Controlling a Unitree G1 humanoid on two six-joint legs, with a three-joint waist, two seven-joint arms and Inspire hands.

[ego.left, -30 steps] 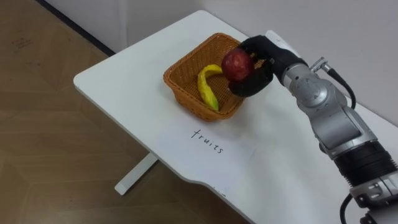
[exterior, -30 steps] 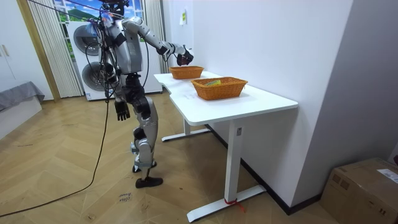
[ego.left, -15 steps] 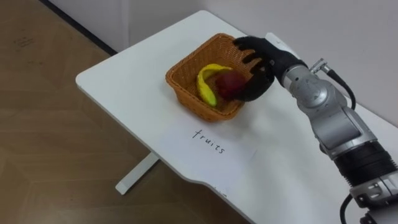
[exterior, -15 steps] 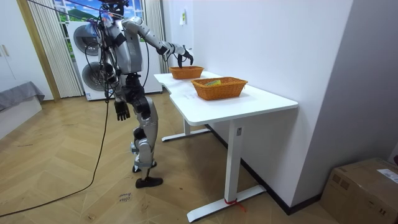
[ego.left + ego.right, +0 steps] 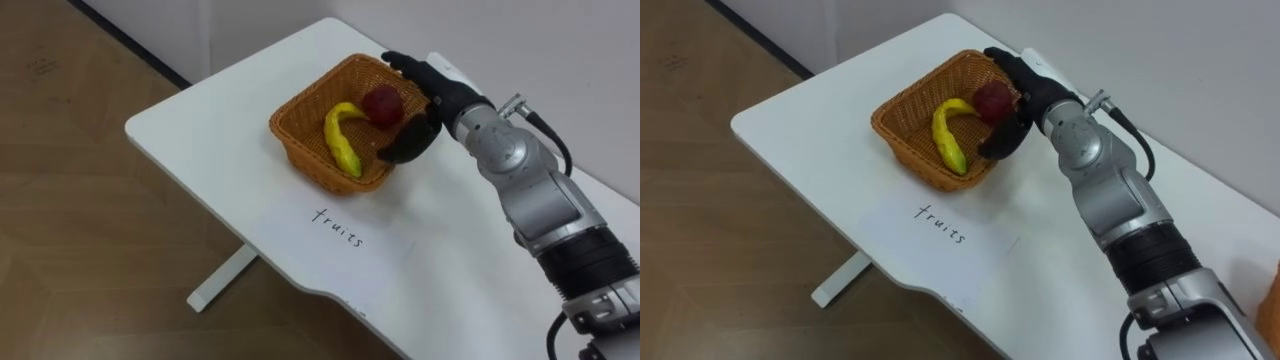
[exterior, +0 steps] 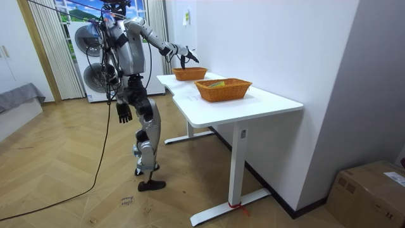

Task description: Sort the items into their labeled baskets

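"Two fruits in the wicker basket (image 5: 300,140)?"
"Yes: a red apple (image 5: 383,105) lies beside a banana (image 5: 342,140)."
"And the right hand (image 5: 428,98)?"
"Fingers spread wide, holding nothing, at the basket's right corner next to the apple. The left hand (image 6: 124,113) hangs by the hip."

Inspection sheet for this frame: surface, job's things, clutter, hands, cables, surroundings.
Surface: white table, with a handwritten label in front of the fruit basket.
Job's things: banana and apple lie in the fruit basket; the second basket stands further along the table, contents too small to tell.
Clutter: nothing seen.
Hands: right hand open over the fruit basket's rim, beside the apple; left hand hangs at the robot's side.
Cables: nothing seen on the table.
Surroundings: wood floor, washing machine behind the robot, cardboard box by the wall.
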